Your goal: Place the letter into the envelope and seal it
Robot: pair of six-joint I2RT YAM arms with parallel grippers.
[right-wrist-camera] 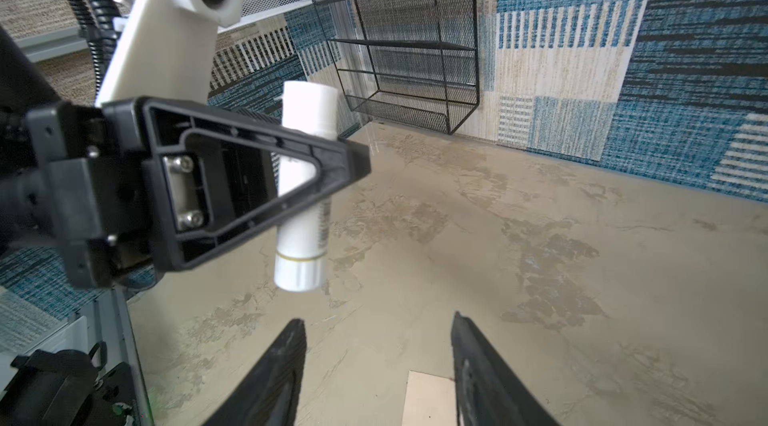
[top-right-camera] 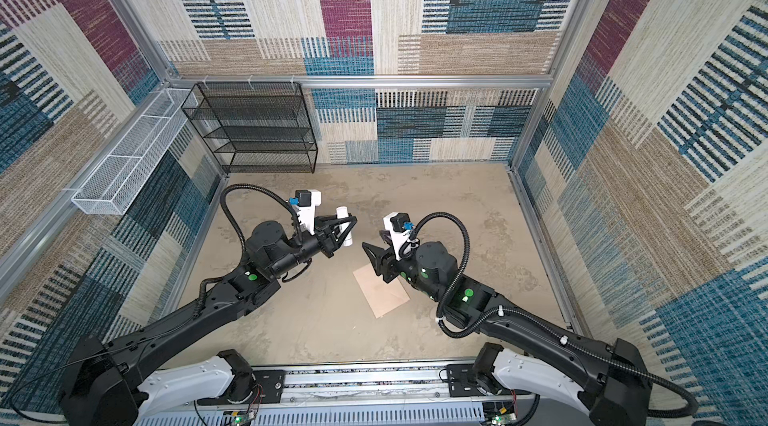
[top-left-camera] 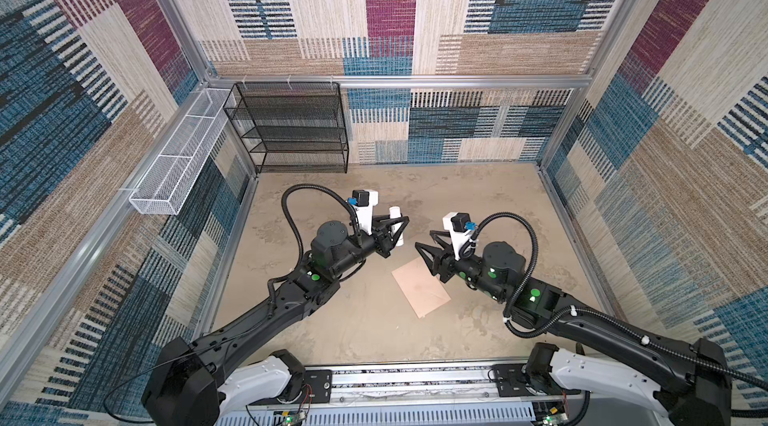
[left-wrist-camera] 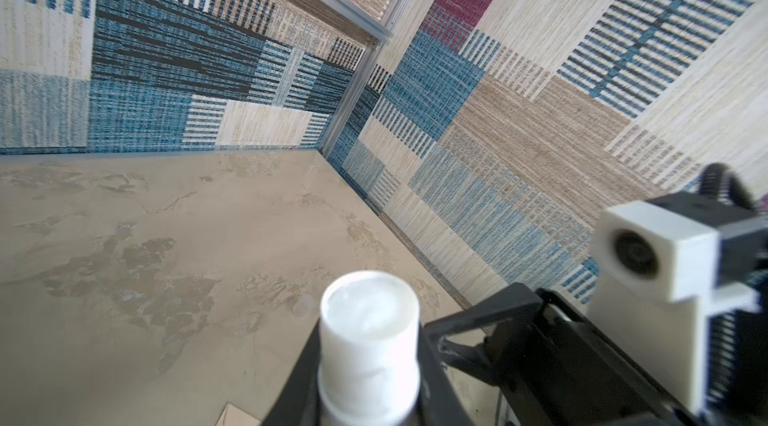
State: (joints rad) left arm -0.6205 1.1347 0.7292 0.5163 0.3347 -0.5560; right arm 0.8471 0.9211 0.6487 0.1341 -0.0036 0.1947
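A white wire basket (top-left-camera: 174, 158) hangs on the left wall, and a black mesh shelf rack (top-left-camera: 291, 129) hangs above the back left of a mottled tan tabletop (top-left-camera: 374, 341). Left of centre, the left end effector (top-left-camera: 401, 225) is raised off the tabletop and clamped crosswise around a white glue stick (right-wrist-camera: 305, 245), both ends of which stick out past its fingers. Just right of centre, the pale peach-pink envelope (top-left-camera: 419, 291) lies flat on the tabletop, turned at an angle. The right end effector (top-left-camera: 424, 239) hangs over the envelope's far corner, facing the left one, with its fingers (right-wrist-camera: 286, 353) spread apart and holding nothing.
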